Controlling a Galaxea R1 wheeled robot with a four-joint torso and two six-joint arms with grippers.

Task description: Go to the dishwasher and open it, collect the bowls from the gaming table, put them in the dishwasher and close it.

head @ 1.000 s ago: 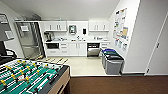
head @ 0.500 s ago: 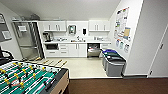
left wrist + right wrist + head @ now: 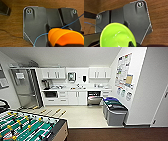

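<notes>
The dishwasher (image 3: 94,100) is under the counter at the far wall, its steel door lowered and a dark interior showing above it. An orange bowl (image 3: 65,37) shows close in the left wrist view, held over a black panel by my left gripper (image 3: 58,45). A lime-green bowl (image 3: 117,36) shows close in the right wrist view, with my right gripper (image 3: 132,44) gripping its rim. The gaming table is in view.
A green-field foosball table (image 3: 27,127) stands at the near left. Grey bins (image 3: 115,111) with blue and dark lids line the right wall. Pale floor (image 3: 80,115) leads to the white cabinets (image 3: 75,97). A steel fridge (image 3: 25,88) stands at the left.
The whole head view has shifted: the camera has moved forward toward the kitchenette, and the foosball table has slid to the left and lower. Both bowls remain held.
</notes>
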